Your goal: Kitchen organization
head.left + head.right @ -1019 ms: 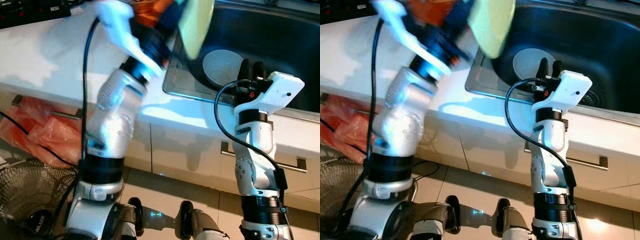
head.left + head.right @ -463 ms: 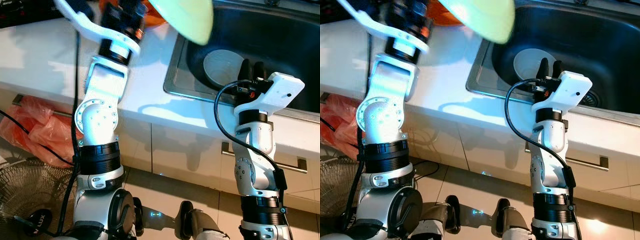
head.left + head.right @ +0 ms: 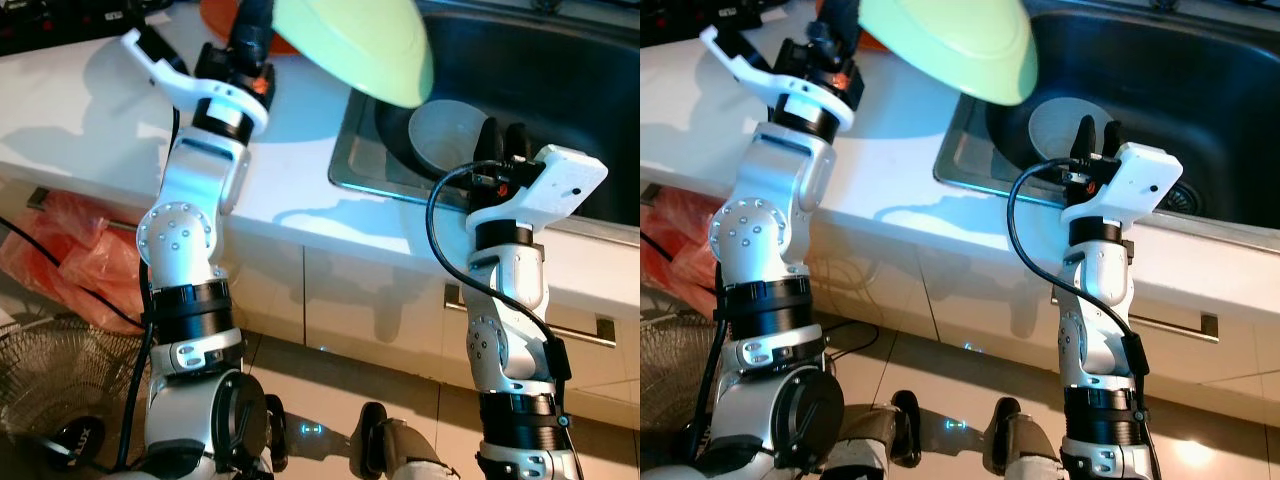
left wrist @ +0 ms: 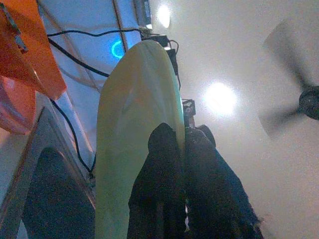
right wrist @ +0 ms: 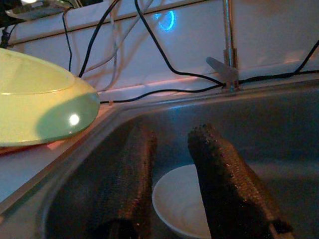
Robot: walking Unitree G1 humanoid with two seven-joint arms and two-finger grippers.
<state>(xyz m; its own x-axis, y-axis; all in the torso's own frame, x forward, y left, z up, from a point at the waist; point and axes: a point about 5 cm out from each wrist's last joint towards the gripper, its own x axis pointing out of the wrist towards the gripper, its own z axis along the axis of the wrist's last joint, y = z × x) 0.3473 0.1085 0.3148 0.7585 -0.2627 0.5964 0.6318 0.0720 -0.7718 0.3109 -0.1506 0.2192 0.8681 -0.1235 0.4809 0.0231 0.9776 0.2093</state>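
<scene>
A pale green plate (image 3: pixel 350 45) hangs tilted over the left edge of the dark steel sink (image 3: pixel 560 70). My left gripper (image 4: pixel 184 164) is shut on the plate's rim, and its black fingers (image 4: pixel 167 184) pinch the edge. A white bowl (image 3: pixel 445 135) lies on the sink's floor near the left front corner. My right gripper (image 3: pixel 503 135) hovers at the sink's front rim just above that bowl (image 5: pixel 179 209). It is open, with nothing between its fingers (image 5: pixel 219 169).
An orange object (image 3: pixel 215 15) sits on the white counter (image 3: pixel 90 110) behind the plate. The faucet (image 5: pixel 228 45) and cables run along the sink's back wall. Below the counter are cabinet fronts, a red plastic bag (image 3: pixel 70 260) and a floor fan (image 3: pixel 50 390).
My left arm has straightened and lowered slightly. The green plate has swung from edge-on to flatter and shifted slightly to the left. The right arm has stayed still.
</scene>
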